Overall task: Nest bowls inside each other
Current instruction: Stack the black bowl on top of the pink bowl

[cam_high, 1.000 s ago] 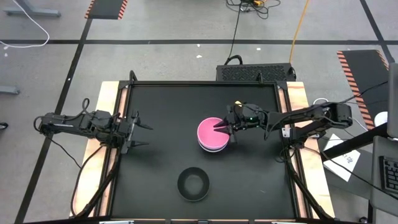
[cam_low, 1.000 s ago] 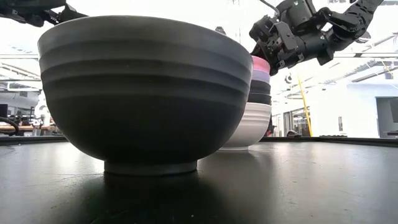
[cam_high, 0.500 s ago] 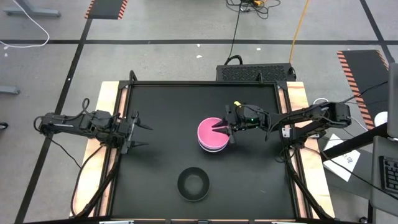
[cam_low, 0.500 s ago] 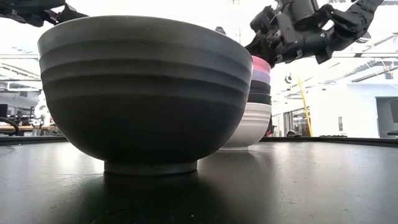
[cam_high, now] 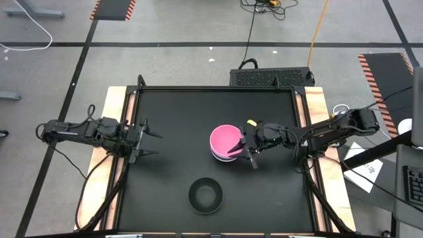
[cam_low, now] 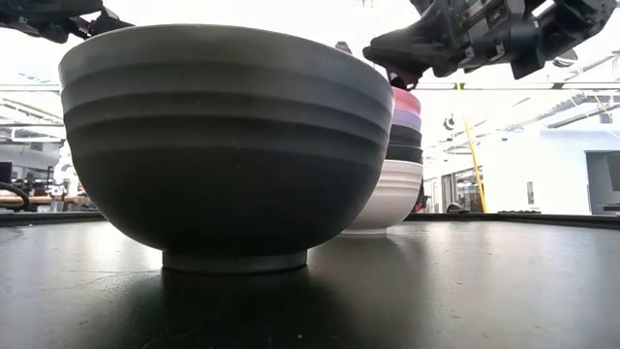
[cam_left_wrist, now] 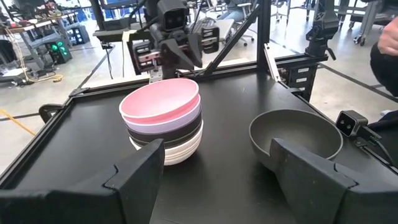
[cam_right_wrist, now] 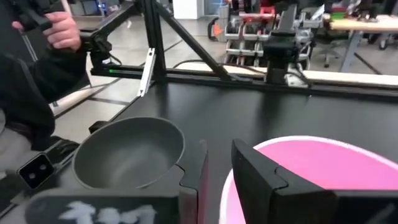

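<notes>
A stack of nested bowls (cam_high: pixel 225 142) stands mid-table on the white bottom bowl's foot. Above that are black, then lavender, with pink on top (cam_left_wrist: pixel 163 118). A lone black bowl (cam_high: pixel 205 196) sits upright on its foot near the table's near edge; it fills the low view (cam_low: pixel 223 145). My right gripper (cam_high: pixel 242 155) hovers over the stack's near-right rim, fingers open with a narrow gap (cam_right_wrist: pixel 219 168), above the pink rim (cam_low: pixel 405 97). My left gripper (cam_high: pixel 151 142) waits open at the table's left edge.
The black table top (cam_high: pixel 178 112) has a raised frame all round. There is bare room between the stack and the lone bowl. A person's hand (cam_right_wrist: pixel 62 28) and dark sleeve show beyond the table's edge; an arm also shows there (cam_left_wrist: pixel 385 50).
My right gripper has moved from the stack's far-right rim toward the table's near edge. It has risen a little and tipped from pointing down to nearly level. The stack and the lone black bowl have stayed put.
</notes>
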Controlling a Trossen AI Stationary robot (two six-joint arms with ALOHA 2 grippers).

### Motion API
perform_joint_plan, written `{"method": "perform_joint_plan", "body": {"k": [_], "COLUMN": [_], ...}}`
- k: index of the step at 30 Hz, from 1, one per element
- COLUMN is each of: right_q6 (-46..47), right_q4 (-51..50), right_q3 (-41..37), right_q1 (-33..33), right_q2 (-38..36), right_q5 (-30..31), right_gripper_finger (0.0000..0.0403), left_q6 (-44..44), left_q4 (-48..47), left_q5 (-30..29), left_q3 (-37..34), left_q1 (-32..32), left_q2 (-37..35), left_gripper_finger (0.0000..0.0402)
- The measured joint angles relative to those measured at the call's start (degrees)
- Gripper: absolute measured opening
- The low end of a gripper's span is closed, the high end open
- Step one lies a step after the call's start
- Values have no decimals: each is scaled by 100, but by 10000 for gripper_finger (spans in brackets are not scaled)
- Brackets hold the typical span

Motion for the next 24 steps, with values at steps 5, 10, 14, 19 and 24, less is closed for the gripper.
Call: {"method": "perform_joint_plan", "body": {"k": [5,10,14,19,24], "right_q6": [10,-200,-373,-524,-544], "right_q4": [-58,-290,-396,-881,-47], "right_q3": [0,0,0,-10,-554], "right_q1": [293,654,865,1040,1145], "right_q2": [0,0,-3,-158,-554], "right_q5": [348,666,802,815,802], "right_gripper_finger": [61,61,61,61,61], "left_q6": [0,-18,-26,3,-26], "left_q4": [-7,-10,-9,39,-9], "left_q5": [-2,36,140,446,423], "left_q3": [0,0,0,0,0], "left_q1": [2,2,1,0,2], "left_q2": [0,0,10,11,11], "left_gripper_finger": [294,294,294,294,294]}}
